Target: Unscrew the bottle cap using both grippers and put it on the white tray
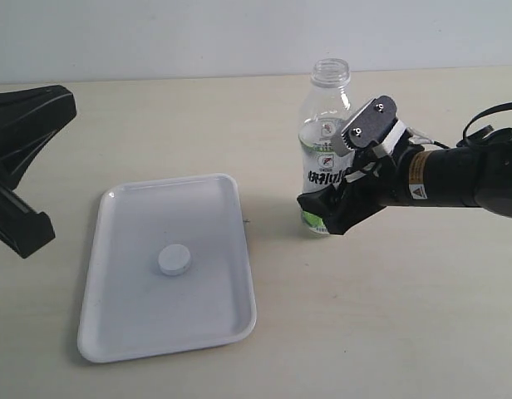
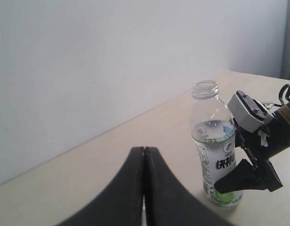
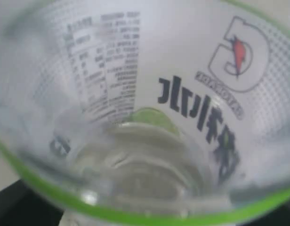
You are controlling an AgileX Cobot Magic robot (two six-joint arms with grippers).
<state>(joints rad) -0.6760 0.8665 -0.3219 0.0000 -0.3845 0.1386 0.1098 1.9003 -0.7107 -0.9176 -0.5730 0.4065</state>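
The small white bottle cap [image 1: 174, 259] lies flat in the middle of the white tray [image 1: 148, 320]. To the tray's right the clear bottle [image 1: 325, 137] stands upright with its threaded neck bare. My right gripper [image 1: 340, 170], the one with the grey screwed plate, is open around the bottle's labelled lower body. In the right wrist view the bottle's label [image 3: 149, 94] fills the picture. My all-dark left gripper [image 1: 65, 104] hangs at the far left, above the tray's far corner, shut on nothing. In the left wrist view its fingers [image 2: 135, 188] meet, and the bottle [image 2: 212, 136] and right gripper [image 2: 237, 143] stand beyond.
The pale beige tabletop [image 1: 381, 316] runs back to a plain light wall [image 1: 198, 33]. The tray lies at the front left and the right arm [image 1: 472, 174] reaches in from the right edge. Nothing else stands on the table.
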